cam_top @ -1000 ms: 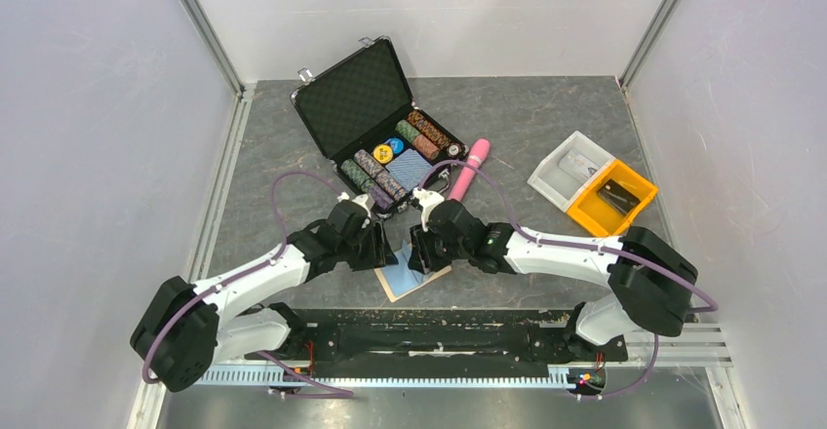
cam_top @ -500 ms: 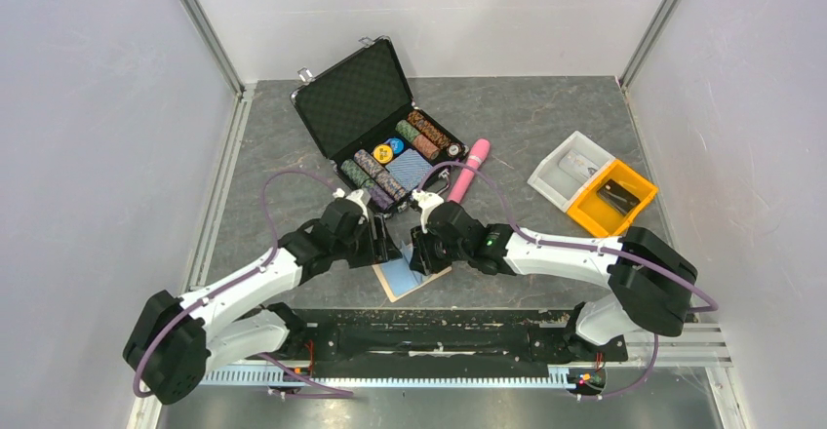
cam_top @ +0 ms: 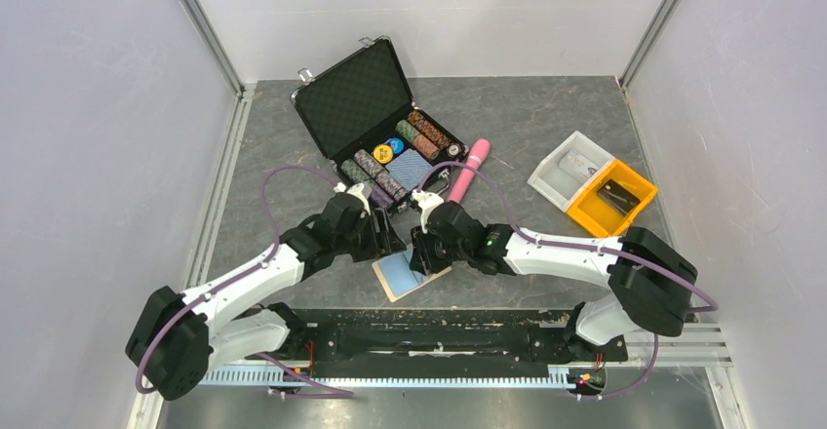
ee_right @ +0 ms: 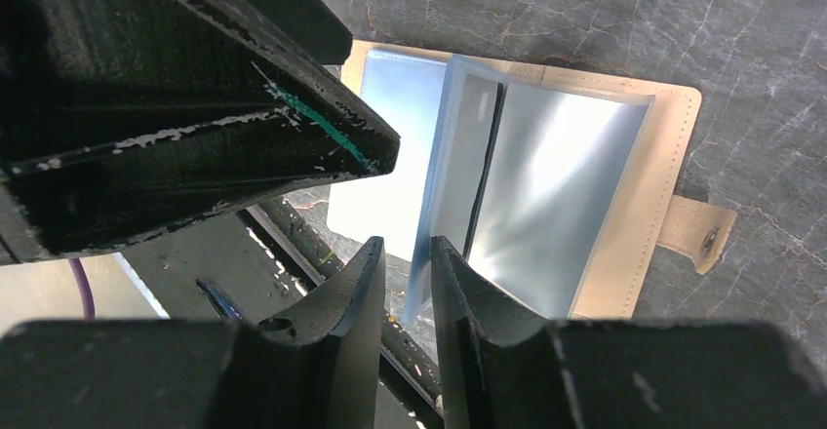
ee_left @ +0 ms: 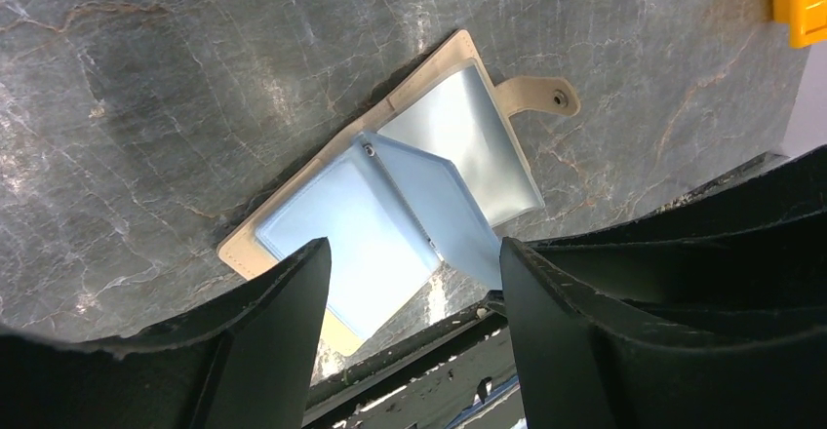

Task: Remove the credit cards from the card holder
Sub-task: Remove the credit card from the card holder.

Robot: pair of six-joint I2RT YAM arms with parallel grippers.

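At the right gripper [ee_right: 407, 246]: closed to a narrow slit around a raised pale-blue leaf of the card [ee_right: 453, 175] holder; cannot tell whether pinching it. At the left gripper [ee_left: 412, 253]: spread wide, holding nothing, hanging above the holder [ee_left: 534, 97]. As for the holder: lying open on the table [cam_top: 546, 117] between both grippers, near the arm bases, with other leaves flat inside. Farther back, apart: open case [cam_top: 351, 97] with chips [cam_top: 419, 135].

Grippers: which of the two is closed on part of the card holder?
The right gripper: its fingers pinch the raised blue leaf in the middle of the open card holder. The left gripper hangs wide open above it, gripping nothing.
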